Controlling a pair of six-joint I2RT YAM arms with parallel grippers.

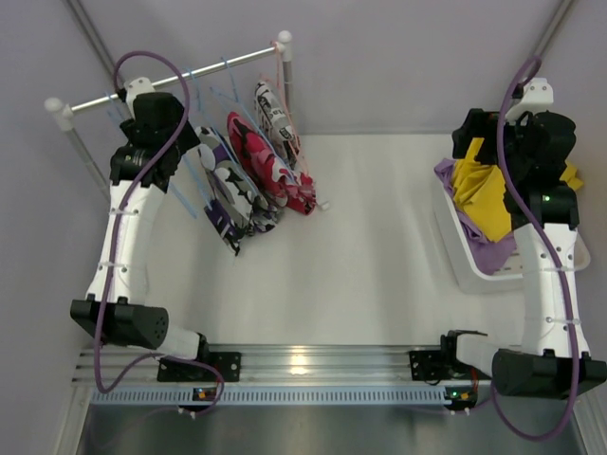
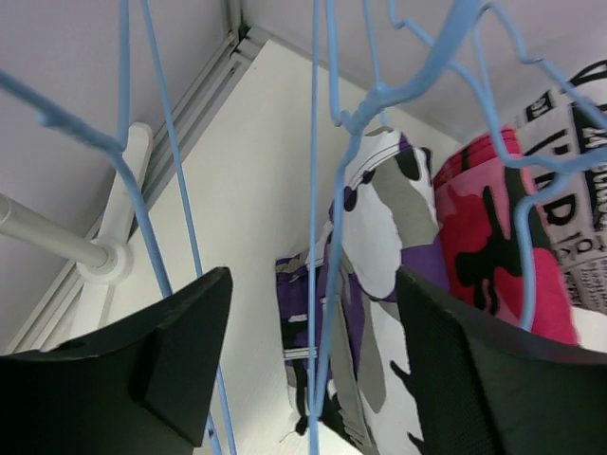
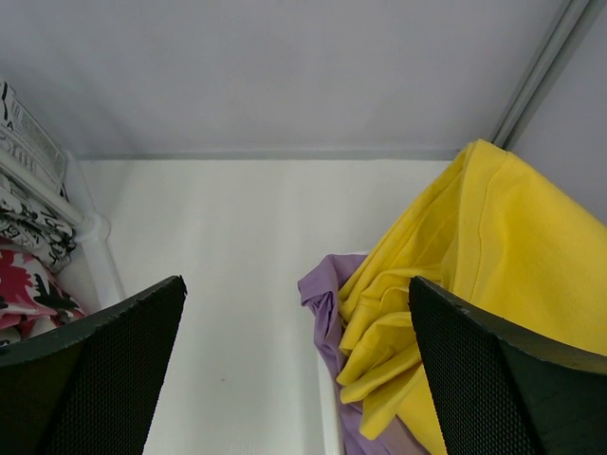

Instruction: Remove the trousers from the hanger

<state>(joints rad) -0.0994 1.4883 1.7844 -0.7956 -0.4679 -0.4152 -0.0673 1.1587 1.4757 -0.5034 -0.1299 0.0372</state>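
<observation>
We note a white table (image 1: 370,237) boxed in by grey walls (image 1: 398,57). Far left, a pale clothes rail (image 1: 180,76) runs slantwise between two white posts (image 1: 287,66). Far right, a white bin (image 1: 462,258) stands on the table. A slotted aluminium track (image 1: 313,362) lies along the near edge.

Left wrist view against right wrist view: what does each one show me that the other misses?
Only left wrist: blue hangers and purple camouflage trousers. Only right wrist: yellow trousers lying over lilac trousers. Both: pink-red print trousers, black-and-white print trousers and the white table.
</observation>
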